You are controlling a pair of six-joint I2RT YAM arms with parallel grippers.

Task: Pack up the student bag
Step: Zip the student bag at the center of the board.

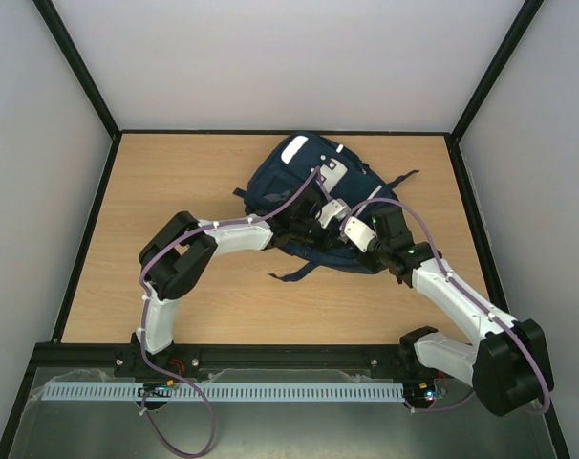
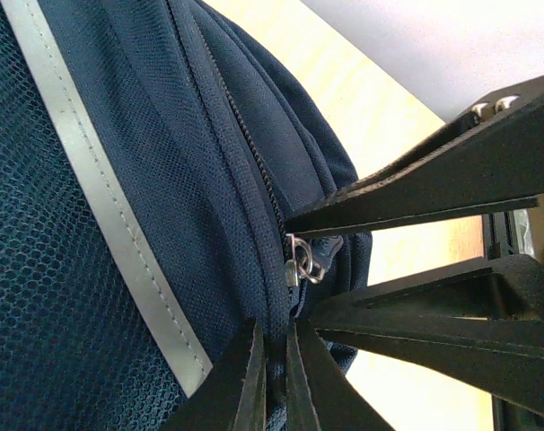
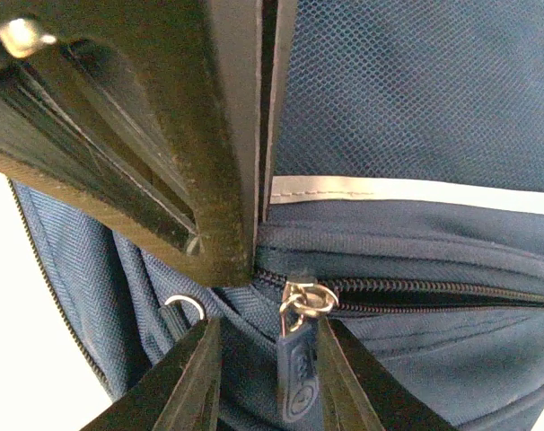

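My left gripper (image 2: pixel 272 328) is closed tight, its tips against the navy student bag (image 1: pixel 299 177) just beside the zip (image 3: pixel 434 292). I cannot tell whether fabric is pinched between them. My right gripper (image 3: pixel 270 325) stands partly open, one finger on either side of the blue zip pull (image 3: pixel 299 382), gripping nothing. The bag lies directly under both.

We see a light wooden table (image 1: pixel 175 182) boxed in on three sides by plain pale walls (image 1: pixel 270 57), with black frame posts (image 1: pixel 79 67) meeting its far corners. A white slotted rail (image 1: pixel 270 393) runs along its near edge. The light is soft and even.
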